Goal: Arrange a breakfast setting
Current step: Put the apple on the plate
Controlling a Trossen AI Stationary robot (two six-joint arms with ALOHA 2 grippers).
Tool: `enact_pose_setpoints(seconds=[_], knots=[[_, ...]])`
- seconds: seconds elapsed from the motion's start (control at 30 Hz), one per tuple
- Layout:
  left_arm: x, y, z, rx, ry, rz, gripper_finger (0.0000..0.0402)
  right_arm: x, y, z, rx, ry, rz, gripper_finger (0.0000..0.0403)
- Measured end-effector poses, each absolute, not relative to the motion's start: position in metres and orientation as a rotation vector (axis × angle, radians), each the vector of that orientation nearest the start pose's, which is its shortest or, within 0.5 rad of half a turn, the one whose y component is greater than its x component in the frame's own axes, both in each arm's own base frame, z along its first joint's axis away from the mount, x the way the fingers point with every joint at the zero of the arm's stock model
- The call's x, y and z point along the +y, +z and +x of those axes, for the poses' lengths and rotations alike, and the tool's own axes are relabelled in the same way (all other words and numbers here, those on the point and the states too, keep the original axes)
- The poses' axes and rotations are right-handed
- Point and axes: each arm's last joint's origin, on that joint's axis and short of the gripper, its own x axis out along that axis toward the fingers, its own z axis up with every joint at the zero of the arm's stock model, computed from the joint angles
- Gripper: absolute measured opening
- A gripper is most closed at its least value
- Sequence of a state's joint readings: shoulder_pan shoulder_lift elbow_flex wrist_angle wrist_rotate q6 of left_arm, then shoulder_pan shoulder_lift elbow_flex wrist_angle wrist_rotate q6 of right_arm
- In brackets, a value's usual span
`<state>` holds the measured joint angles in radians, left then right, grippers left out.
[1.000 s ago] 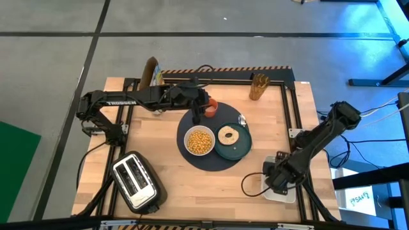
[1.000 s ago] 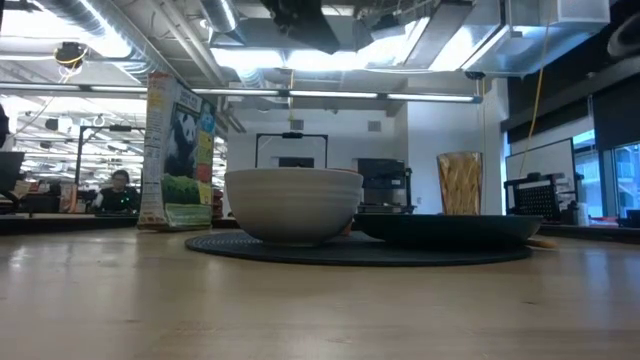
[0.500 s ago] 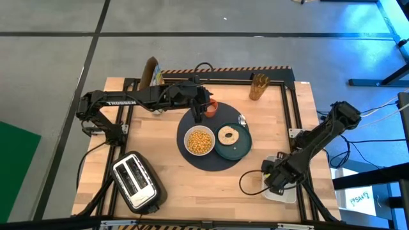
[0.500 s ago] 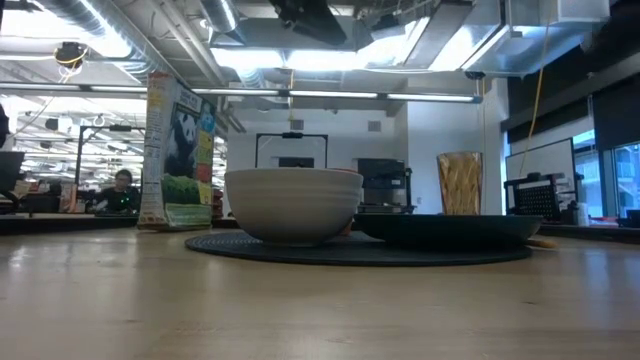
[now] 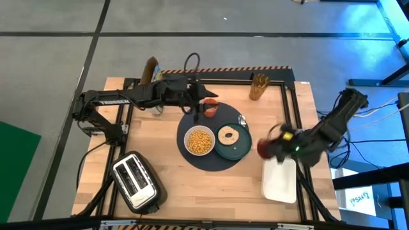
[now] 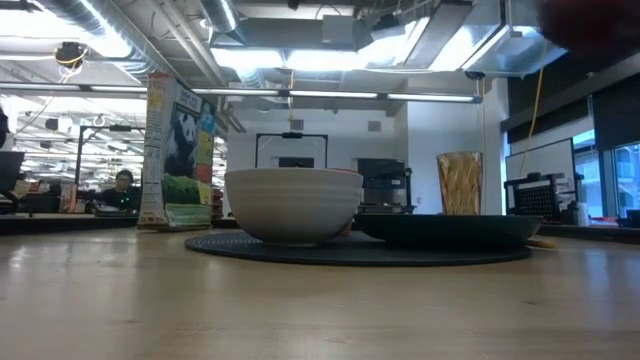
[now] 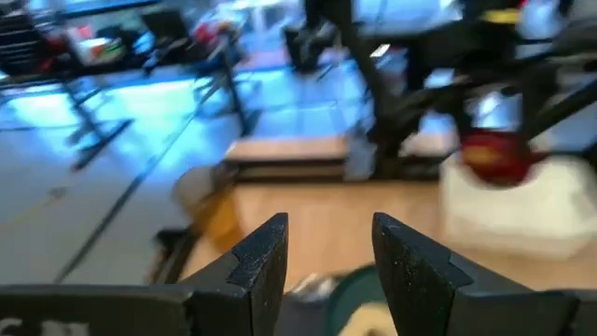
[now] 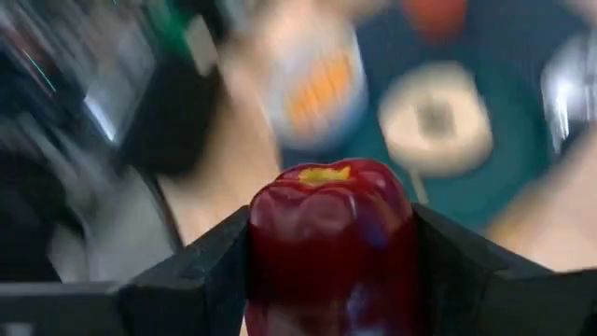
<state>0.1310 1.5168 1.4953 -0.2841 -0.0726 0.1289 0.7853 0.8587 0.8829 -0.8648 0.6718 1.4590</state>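
Right gripper is clamped on the dark-red fruit, held above the table's right edge over the white tray; we judge this the fruit-delivery step. Next we need it carried to the teal plate on the mat, beside the toasted ring. Left gripper, parted and empty, sits near the orange cup at the far edge, leaving room.

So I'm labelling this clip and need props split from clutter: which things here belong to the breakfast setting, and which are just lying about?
Part of the job:
round dark-grey mat
teal plate
toasted ring
white bowl of yellow cereal
orange cup
spoon
dark-red fruit, held in the right gripper

Just lying about:
silver toaster
white tray
cereal box
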Motion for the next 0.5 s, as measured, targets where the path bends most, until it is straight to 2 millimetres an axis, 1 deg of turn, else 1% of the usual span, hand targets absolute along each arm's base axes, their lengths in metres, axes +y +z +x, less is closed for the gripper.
enact_pose_setpoints(seconds=[0.13,0.23,0.3,0.37,0.5], knots=[[0.041,0.401,0.345,0.215,0.07,0.072,0.0151,0.075,0.332,0.11,0.136,-0.403,0.878,0.0229],[0.035,0.41,0.347,0.121,0.098,0.043,0.0151,0.067,0.351,0.105,-0.073,-0.467,0.847,0.0231],[0.034,0.415,0.348,0.059,0.127,0.002,0.0151,0.064,0.362,0.103,-0.159,-0.51,0.818,0.0231],[0.035,0.418,0.355,-0.024,0.131,-0.058,0.0151,0.062,0.371,0.103,-0.21,-0.547,0.785,0.0231],[0.035,0.41,0.378,-0.144,0.047,-0.174,0.0151,0.059,0.388,0.105,-0.269,-0.595,0.737,0.0232]])
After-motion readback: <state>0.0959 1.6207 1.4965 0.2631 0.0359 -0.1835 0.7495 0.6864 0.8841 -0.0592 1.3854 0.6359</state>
